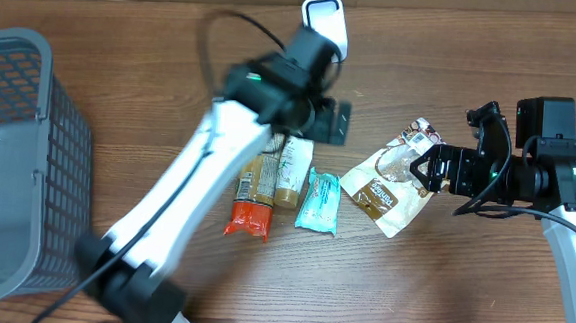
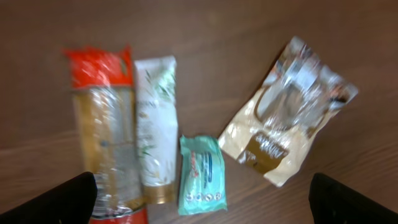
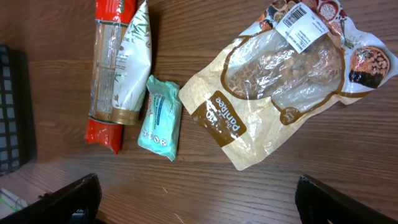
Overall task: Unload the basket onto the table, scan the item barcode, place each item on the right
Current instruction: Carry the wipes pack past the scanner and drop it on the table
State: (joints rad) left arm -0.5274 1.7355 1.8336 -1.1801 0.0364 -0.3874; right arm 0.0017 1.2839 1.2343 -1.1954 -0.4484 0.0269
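The brown wooden tabletop point(image 1: 475, 53) carries everything in view. At its left edge a tall grey plastic mesh basket point(image 1: 28, 146) stands well apart from the goods. The white left arm point(image 1: 197, 176) reaches from the near left edge across to the middle. The black right arm point(image 1: 557, 178) comes in from the right.

The largest item is a cream-and-brown plastic pouch with a clear window point(image 3: 273, 81). It lies flat, right of centre, with a white barcode label point(image 3: 300, 28) face up at its far right end. Left of it three smaller items lie side by side: a red-ended clear packet point(image 1: 250, 214), a white-and-green tube point(image 1: 289, 177) and a small teal wipes pack point(image 1: 318, 201). A white rounded device point(image 1: 324, 15), probably the scanner, sits at the far edge.

The left gripper point(image 2: 202, 193) hovers above the tube and wipes pack, spread wide with nothing between its fingers. The right gripper point(image 3: 198, 186) is likewise spread and empty, at the pouch's right edge in the overhead view.

No item is held, so the step in hand is judged to be the choice and pick-up of an item. The pouch seems the likeliest candidate, since its label is exposed. A descent onto one edge of the pouch is called for next, with the label left uncovered. A firm pinch is needed on the slippery film, followed by a lift toward the white device with the label turned to face it.
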